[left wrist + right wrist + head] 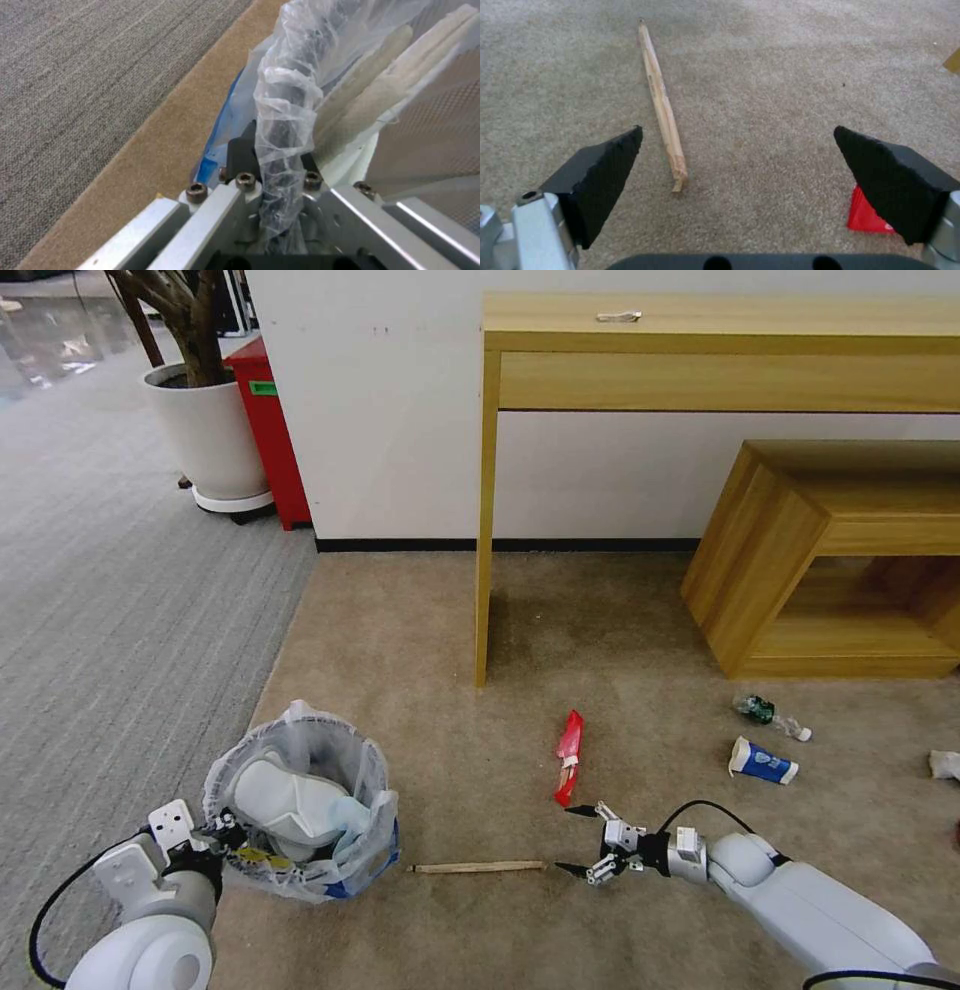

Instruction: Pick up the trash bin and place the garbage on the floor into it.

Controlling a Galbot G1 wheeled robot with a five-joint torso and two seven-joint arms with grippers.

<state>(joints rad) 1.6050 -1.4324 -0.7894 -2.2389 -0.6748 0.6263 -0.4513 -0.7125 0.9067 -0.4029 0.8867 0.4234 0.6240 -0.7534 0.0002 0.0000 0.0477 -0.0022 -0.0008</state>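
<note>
Right gripper, fingers spread wide, sits at the near tip of the wooden stick, whose length runs straight toward the trash bin, which the left gripper pinches by the rim.

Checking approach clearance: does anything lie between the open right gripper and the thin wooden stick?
Nothing visible: only bare beige carpet separates the right gripper from the thin wooden stick. The red wrapper lies off to one side.
</note>
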